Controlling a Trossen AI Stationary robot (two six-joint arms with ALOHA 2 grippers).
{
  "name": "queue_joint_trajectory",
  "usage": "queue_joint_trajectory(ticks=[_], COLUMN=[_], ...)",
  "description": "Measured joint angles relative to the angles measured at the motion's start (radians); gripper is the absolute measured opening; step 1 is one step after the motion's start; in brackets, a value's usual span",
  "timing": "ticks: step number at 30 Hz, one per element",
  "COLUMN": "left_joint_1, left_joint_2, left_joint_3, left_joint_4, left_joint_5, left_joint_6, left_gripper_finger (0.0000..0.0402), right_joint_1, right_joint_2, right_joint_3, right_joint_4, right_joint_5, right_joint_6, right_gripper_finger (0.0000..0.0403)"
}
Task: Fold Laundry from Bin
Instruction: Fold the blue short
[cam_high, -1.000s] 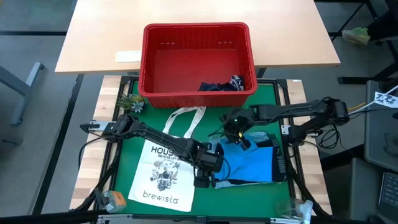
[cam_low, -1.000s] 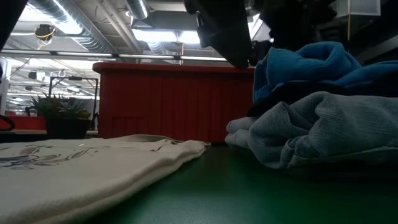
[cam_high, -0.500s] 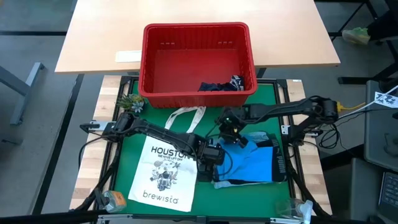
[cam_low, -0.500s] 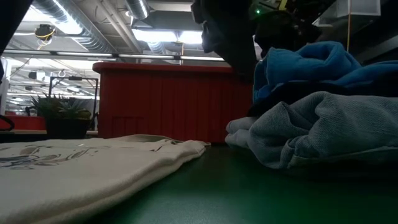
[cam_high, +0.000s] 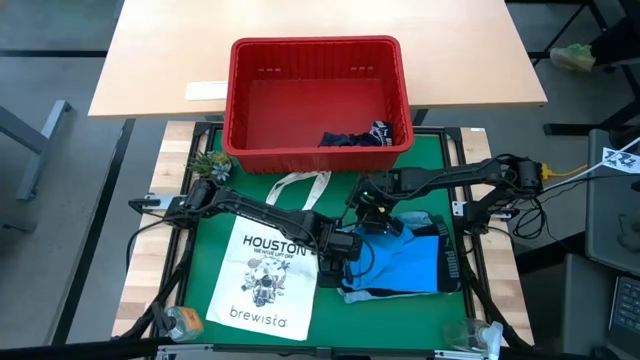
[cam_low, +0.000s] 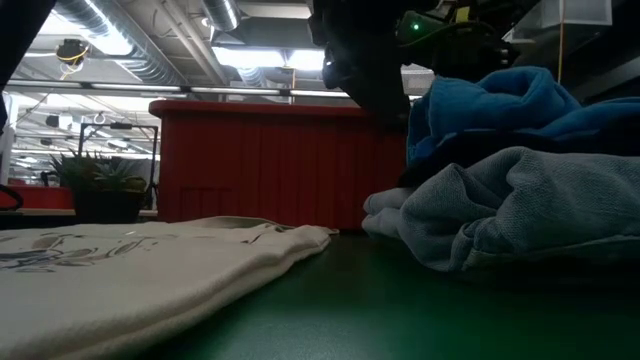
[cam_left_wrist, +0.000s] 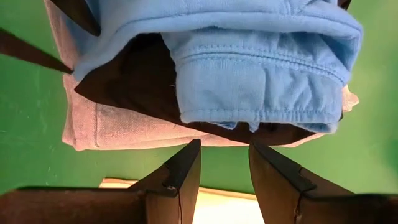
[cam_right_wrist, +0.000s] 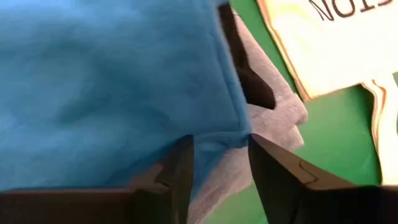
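High view: red bin (cam_high: 240, 100) at the mat's far edge holds only a dark navy garment (cam_high: 352, 139) in its right near corner. Bright blue garment (cam_high: 405, 262) is piled on the green mat (cam_high: 330, 300) beside the white tote bag (cam_high: 262, 275). Left gripper (cam_left_wrist: 224, 163) fingers parted, empty, at the pile's edge — right gripper (cam_right_wrist: 219, 155) fingers straddle a blue fold, grasp unclear.

A: How's the light?
B: Even and bright from overhead; ceiling lamps (cam_low: 265, 58) glare white in the low view.
A: Anything soft?
B: The near tote (cam_low: 120, 275) blurs there, the arm above is a dark silhouette, and the wrist fingers (cam_left_wrist: 180, 177) look blurred.
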Motion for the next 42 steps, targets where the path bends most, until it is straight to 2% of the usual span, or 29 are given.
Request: queue_joint_trajectory(ticks=[8, 14, 19, 23, 28, 34, 37, 42], left_joint_1=[0.012, 0.027, 0.036, 0.039, 0.056, 0.089, 0.102, 0.117], left_joint_2=[0.0, 0.0, 0.0, 0.0, 0.0, 0.0, 0.0, 0.0], left_joint_3=[0.0, 0.0, 0.0, 0.0, 0.0, 0.0, 0.0, 0.0], left_joint_4=[-0.011, -0.019, -0.024, -0.025, -0.025, -0.084, -0.144, -0.17], left_joint_5=[-0.005, -0.005, -0.008, -0.03, -0.033, -0.026, -0.026, -0.029], left_joint_6=[0.016, 0.016, 0.015, 0.015, 0.016, 0.017, 0.019, 0.044], left_gripper_finger=[0.0129, 0.0129, 0.0129, 0.0129, 0.0129, 0.0129, 0.0129, 0.0129], right_joint_1=[0.001, 0.001, 0.001, 0.0, 0.0, 0.0, 0.0, 0.0], right_joint_2=[0.0, 0.0, -0.012, -0.057, -0.12, -0.129, -0.121, -0.121], right_joint_3=[0.0, 0.0, 0.0, 0.0, 0.0, 0.0, 0.001, 0.001], right_joint_4=[-0.002, -0.002, -0.015, -0.047, -0.081, -0.073, -0.064, -0.035], right_joint_5=[-0.014, -0.013, 0.015, 0.017, 0.033, 0.175, 0.235, 0.232], right_joint_6=[-0.015, -0.016, -0.014, -0.014, -0.01, 0.01, 0.022, 0.075], right_gripper_finger=[0.008, 0.0008, 0.0016, 0.0003, 0.0008, 0.0003, 0.0013, 0.006])
